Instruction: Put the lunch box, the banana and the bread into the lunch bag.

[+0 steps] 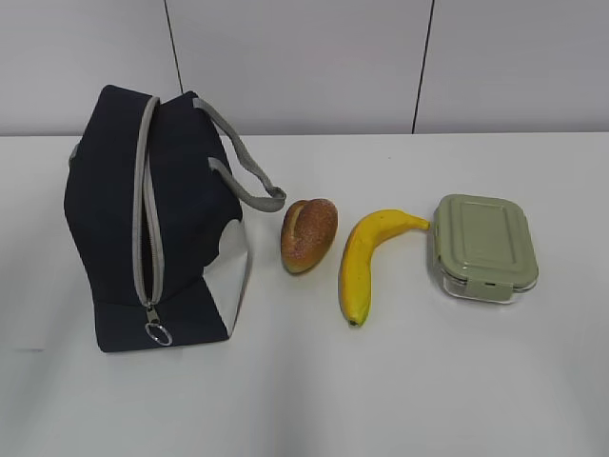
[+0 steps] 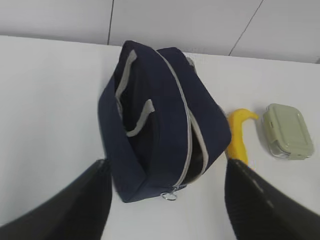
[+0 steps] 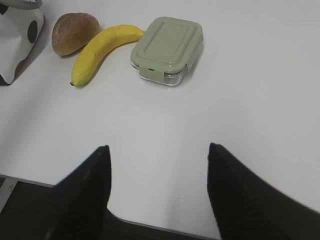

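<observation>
A: What does the exterior view give you?

B: You see 4 things on the white table (image 1: 314, 400): the boxy navy-blue fabric lunch bag (image 1: 152, 224) with its grey zipper run down to the metal ring pull (image 1: 158, 334), so it looks open; just beside it the oval golden-brown crusty bread roll (image 1: 309, 234); then the curved yellow banana (image 1: 366, 259), whose upper end nearly meets the clear lunch box with the sage-green lid (image 1: 483, 247). No arm shows here.

A: And the left wrist view?

B: Your left gripper (image 2: 167, 200) hangs above the bag with its dark fingers spread wide, empty. This view also shows the bag's top, strap handles and all; the bread is hidden behind the bag.

A: The right wrist view?

B: Your right gripper (image 3: 157, 190) is spread too, holding nothing, well short of the lunch box. It shows the lid's front clip, which the left view blurs.

A: How do you do this step well?

B: I judge nothing is packed yet. Widen the bag's mouth first: pinch its edge squarely with 1 gripper, steady the bag with the other.
</observation>
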Motion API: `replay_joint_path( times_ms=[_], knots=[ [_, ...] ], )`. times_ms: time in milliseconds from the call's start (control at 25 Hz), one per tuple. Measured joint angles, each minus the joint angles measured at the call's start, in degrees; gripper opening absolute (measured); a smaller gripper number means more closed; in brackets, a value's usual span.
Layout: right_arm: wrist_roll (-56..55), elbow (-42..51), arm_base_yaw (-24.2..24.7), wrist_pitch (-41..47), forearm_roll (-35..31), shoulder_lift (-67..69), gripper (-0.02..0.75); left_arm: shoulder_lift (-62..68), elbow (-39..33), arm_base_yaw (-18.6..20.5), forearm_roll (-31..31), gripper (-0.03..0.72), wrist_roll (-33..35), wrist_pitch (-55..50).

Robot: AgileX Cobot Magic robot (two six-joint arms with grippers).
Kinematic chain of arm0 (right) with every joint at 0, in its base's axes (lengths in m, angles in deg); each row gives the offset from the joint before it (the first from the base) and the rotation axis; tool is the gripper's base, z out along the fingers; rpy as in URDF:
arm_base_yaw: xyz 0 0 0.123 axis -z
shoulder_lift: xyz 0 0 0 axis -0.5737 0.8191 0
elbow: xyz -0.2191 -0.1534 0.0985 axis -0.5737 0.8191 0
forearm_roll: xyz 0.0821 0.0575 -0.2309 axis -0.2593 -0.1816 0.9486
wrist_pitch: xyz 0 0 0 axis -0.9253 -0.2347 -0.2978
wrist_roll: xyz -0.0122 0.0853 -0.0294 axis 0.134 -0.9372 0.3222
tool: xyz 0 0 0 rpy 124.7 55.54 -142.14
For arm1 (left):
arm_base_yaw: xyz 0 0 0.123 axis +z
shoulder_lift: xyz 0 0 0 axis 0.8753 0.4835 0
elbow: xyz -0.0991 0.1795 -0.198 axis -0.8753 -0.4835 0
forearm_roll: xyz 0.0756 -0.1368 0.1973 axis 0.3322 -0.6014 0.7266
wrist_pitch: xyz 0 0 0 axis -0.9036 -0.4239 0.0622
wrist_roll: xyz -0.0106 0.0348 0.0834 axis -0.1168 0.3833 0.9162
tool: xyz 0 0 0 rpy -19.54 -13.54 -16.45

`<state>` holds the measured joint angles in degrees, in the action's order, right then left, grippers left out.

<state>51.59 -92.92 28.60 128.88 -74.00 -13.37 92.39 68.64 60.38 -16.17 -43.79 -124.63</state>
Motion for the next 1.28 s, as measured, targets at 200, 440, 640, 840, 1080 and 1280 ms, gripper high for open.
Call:
replay_joint_path(
  times_ms=[200, 440, 640, 840, 1080, 1280],
  knots=[
    [0.0, 0.0, 0.0, 0.0, 0.0, 0.0, 0.476, 13.9, 7.1, 0.0, -3.8, 0.505, 0.0, -1.3],
    [0.0, 0.0, 0.0, 0.0, 0.0, 0.0, 0.476, 31.4, 16.6, 0.0, -6.2, 0.499, 0.0, -6.3],
    [0.0, 0.0, 0.0, 0.0, 0.0, 0.0, 0.476, 44.1, 25.0, 0.0, -9.1, 0.499, 0.0, -9.1],
    [0.0, 0.0, 0.0, 0.0, 0.0, 0.0, 0.476, 53.3, 30.6, 0.0, -9.8, 0.499, 0.0, -11.1],
    [0.0, 0.0, 0.0, 0.0, 0.0, 0.0, 0.476, 60.6, 33.6, 0.0, -10.0, 0.490, 0.0, -11.3],
    [0.0, 0.0, 0.0, 0.0, 0.0, 0.0, 0.476, 63.9, 34.6, 0.0, -10.7, 0.424, 0.0, -11.3]
  ],
)
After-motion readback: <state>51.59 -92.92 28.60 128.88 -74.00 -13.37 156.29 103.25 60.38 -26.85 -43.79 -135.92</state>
